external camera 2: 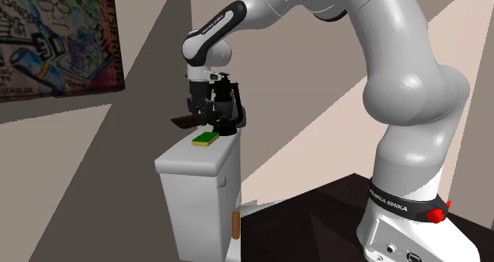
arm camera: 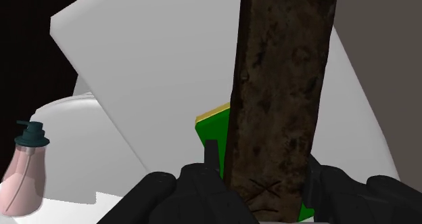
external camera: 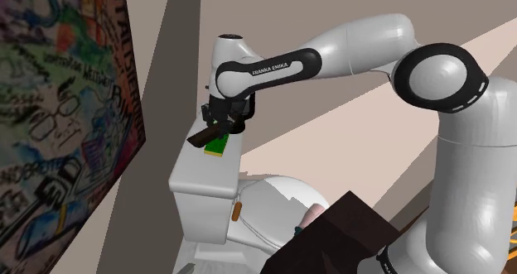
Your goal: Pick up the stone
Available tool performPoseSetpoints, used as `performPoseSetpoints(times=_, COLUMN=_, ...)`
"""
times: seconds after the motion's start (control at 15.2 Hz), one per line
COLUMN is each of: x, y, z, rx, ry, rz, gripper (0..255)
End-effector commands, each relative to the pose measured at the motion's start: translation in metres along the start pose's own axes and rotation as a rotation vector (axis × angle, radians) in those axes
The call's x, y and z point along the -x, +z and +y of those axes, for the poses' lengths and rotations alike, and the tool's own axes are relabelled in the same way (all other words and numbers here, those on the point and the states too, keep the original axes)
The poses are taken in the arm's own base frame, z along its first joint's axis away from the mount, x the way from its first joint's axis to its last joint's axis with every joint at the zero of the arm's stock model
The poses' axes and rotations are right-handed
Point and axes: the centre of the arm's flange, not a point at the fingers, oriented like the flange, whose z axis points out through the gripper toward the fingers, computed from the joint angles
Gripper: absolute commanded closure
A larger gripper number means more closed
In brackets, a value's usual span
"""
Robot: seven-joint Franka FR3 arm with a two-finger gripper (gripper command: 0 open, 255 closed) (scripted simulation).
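In the wrist view the stone [arm camera: 280, 87] runs out past the picture's edge and hides most of the green sponge [arm camera: 211, 126]. Its near end is buried in the pincer [arm camera: 264, 178]. The shoulder view's left edge crops the painting [external camera: 58, 107]. The second exterior view's bottom edge cuts off the white tank [external camera 2: 194, 189].

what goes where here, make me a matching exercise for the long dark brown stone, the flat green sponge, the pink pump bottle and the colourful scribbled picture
Things:
1. long dark brown stone
2. flat green sponge
3. pink pump bottle
4. colourful scribbled picture

Places:
a. beside the rounded white bowl
b. hanging on the wall
c. clasped between the black fingers
d. lying on the white tank lid

Pairs: 1-c, 2-d, 3-a, 4-b
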Motion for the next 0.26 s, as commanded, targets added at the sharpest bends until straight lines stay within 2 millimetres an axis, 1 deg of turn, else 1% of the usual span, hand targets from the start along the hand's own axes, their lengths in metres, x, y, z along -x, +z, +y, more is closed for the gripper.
performPoseSetpoints(times=0.0, x=-0.0001, y=-0.0112, z=0.0, rx=0.0, ry=0.0, rz=0.0, gripper=255)
performPoseSetpoints(times=0.07, x=0.0, y=-0.0165, z=-0.0002, rx=0.0, ry=0.0, rz=0.0, gripper=255)
performPoseSetpoints(times=0.2, x=0.0, y=-0.0173, z=-0.0002, rx=0.0, ry=0.0, rz=0.0, gripper=255)
